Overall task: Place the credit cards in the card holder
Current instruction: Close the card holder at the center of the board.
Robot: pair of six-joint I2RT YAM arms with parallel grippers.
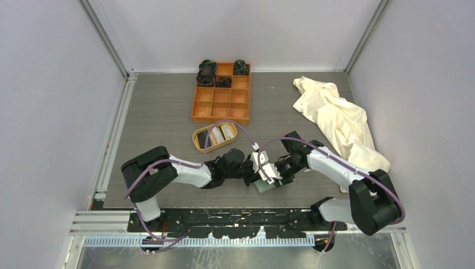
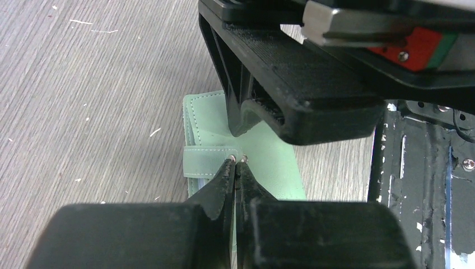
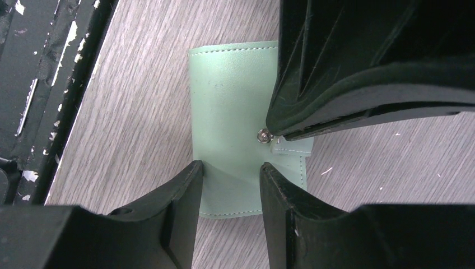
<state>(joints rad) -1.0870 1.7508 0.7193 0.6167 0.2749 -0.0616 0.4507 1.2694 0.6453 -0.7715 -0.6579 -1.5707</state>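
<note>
Both arms bend inward over the card holder (image 3: 229, 95), left gripper (image 2: 237, 162) pinched together at its strap (image 2: 206, 159), right gripper (image 3: 228, 168) with jaws apart above it.

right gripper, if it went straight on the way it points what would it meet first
The card holder: the right gripper points down at its green cover, jaws open over it, nothing in between. It may already be touching; depth is unclear.

Across my grey wood-grain table (image 1: 162, 112) stands an orange twelve-compartment box (image 1: 221, 107), with dark bundles (image 1: 206, 74) in its far cells. An oval tan wooden tray (image 1: 197, 140) sits just nearer me. A crumpled cream cloth (image 1: 336, 120) lies to the right.
</note>
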